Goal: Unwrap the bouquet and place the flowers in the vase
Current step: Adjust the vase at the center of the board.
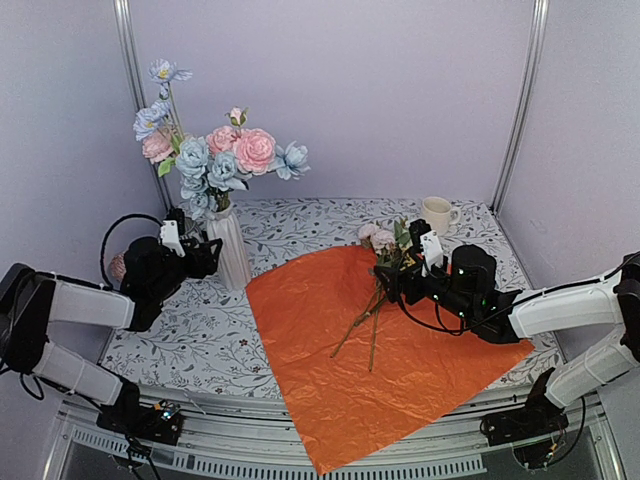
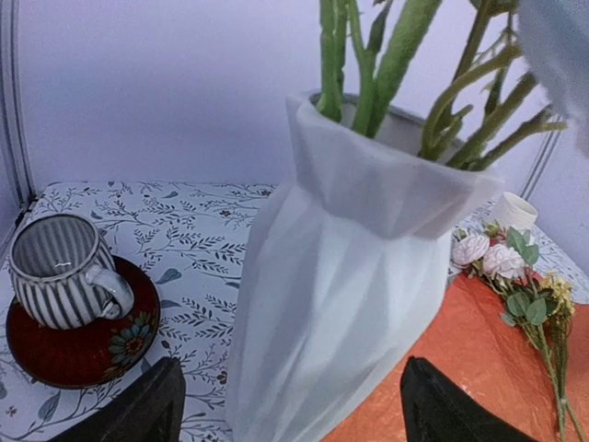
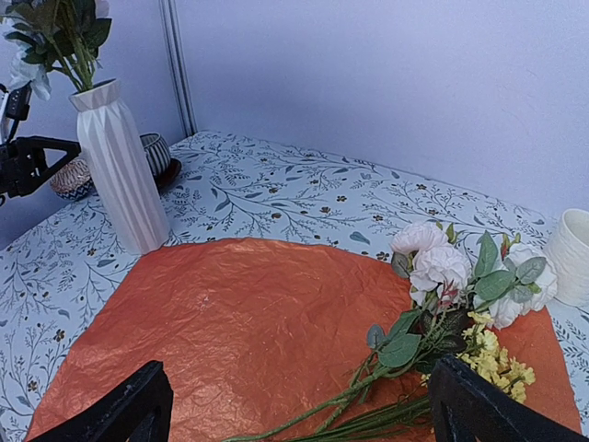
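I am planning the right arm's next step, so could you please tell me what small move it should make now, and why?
Probably lower the right gripper onto the stems and close its fingers. A few flowers lie on the orange paper, not yet in the vase, and the open fingers hover well above their stems.

you have one vase (image 1: 232, 255), one orange paper sheet (image 1: 400, 375), one cream mug (image 1: 436, 214), one striped cup (image 2: 57, 272), one red saucer (image 2: 83, 361), and two lots of blooms: a big bunch (image 1: 215, 160) and a small bunch (image 1: 378, 238).
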Tool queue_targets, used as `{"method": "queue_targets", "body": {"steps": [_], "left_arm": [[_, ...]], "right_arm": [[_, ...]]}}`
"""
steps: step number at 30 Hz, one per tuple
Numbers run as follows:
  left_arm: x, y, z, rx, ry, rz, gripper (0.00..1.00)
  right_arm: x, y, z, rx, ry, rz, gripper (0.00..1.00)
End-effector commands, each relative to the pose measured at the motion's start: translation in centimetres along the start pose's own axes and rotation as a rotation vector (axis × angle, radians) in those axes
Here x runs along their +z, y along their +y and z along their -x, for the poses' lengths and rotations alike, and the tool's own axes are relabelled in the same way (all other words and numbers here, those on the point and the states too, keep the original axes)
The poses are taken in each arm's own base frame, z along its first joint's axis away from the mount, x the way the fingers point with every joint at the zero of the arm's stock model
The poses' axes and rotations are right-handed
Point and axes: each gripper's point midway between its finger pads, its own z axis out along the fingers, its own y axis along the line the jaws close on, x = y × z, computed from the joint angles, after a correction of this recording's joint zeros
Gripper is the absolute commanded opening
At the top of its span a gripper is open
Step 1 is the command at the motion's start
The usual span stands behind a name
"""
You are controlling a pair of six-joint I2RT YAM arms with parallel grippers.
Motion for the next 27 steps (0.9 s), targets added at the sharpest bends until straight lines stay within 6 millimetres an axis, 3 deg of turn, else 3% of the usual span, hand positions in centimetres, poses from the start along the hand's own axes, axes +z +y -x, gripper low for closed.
{"method": "queue_targets", "body": {"steps": [1, 27], "left_arm": [[0.6, 0.7, 0.6, 0.006, -0.017, 0.006, 0.82], [2.2, 4.8, 1.0, -0.023, -0.02, 0.09, 0.8]], "right_arm": [[0.6, 0.1, 1.0, 0.003, -0.02, 0.006, 0.99], [0.5, 0.2, 1.0, 0.001, -0.02, 0.01, 0.99]]}}
